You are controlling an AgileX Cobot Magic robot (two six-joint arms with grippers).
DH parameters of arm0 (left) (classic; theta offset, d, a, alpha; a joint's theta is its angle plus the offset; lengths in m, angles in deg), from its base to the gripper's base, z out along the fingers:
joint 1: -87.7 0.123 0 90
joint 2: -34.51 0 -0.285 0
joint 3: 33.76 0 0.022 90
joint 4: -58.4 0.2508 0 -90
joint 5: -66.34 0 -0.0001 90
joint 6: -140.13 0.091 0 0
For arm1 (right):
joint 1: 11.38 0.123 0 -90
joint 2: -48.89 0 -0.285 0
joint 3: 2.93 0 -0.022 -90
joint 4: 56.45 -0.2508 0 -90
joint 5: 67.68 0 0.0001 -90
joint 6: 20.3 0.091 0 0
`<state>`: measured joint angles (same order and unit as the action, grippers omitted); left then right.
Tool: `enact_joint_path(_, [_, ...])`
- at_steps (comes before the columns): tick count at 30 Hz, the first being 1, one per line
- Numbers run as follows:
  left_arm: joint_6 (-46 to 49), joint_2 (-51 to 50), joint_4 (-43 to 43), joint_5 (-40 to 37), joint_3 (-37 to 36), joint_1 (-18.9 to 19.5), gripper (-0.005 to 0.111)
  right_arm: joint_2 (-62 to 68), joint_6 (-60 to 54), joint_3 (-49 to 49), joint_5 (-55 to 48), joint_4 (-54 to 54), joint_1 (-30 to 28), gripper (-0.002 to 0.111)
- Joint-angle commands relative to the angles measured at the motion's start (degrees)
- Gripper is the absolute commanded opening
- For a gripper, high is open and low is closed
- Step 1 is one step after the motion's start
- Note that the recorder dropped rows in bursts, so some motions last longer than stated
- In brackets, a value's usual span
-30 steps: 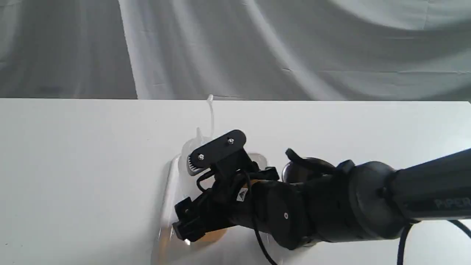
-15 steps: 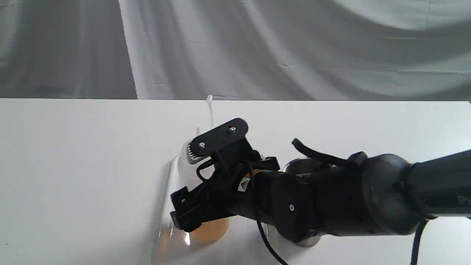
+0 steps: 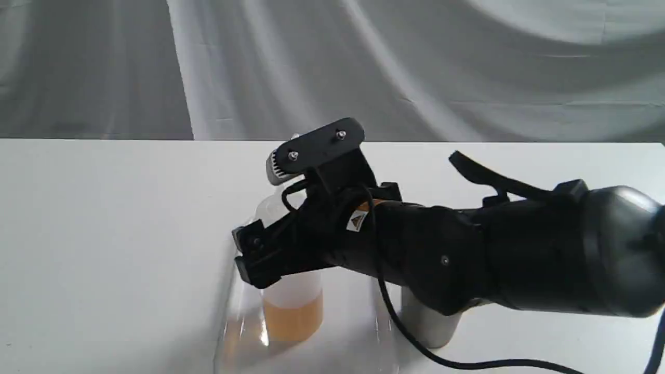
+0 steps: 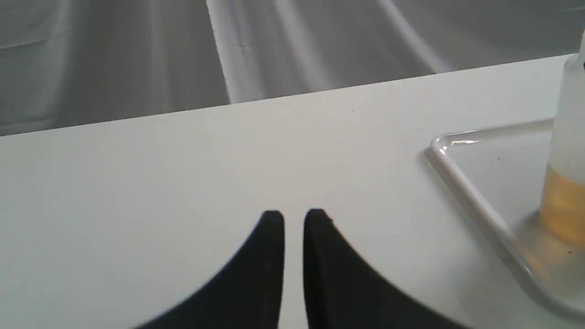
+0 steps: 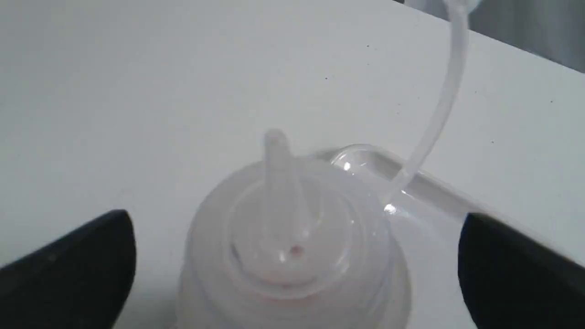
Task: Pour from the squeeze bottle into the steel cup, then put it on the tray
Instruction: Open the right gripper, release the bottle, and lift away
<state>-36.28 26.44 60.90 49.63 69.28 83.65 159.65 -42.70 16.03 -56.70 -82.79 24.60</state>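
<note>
The squeeze bottle (image 3: 291,306) stands upright on the clear tray (image 3: 231,322), with amber liquid in its lower part. My right gripper (image 3: 247,257) hangs open around the bottle's upper part. In the right wrist view its dark fingers (image 5: 68,269) stand wide on either side of the bottle's nozzle cap (image 5: 288,237) without touching it, and the cap strap (image 5: 438,105) curves up over the tray rim (image 5: 365,157). The steel cup (image 3: 428,327) stands to the right of the tray, mostly hidden by my right arm. My left gripper (image 4: 292,219) is shut over bare table, left of the tray (image 4: 457,178) and the bottle (image 4: 564,192).
Everything stands on a white table (image 3: 104,234) with a grey cloth backdrop (image 3: 363,67) behind its far edge. A black cable (image 3: 415,348) trails from my right arm down in front of the cup.
My right arm has risen, and its open gripper has moved from the bottle's lower body up to its top. The bottle has stayed upright on the tray.
</note>
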Motion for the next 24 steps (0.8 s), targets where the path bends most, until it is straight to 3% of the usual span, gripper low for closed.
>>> enact_joint_path(1, [-0.1, 0.3, 0.0, 0.4, -0.3, -0.2, 0.008, -2.1, -0.8, 0.3, -0.7, 0.3, 0.0, 0.094])
enact_joint_path(24, [-0.1, 0.3, 0.0, 0.4, -0.3, -0.2, 0.008, -22.5, -5.9, 0.9, -0.5, 0.7, 0.0, 0.094])
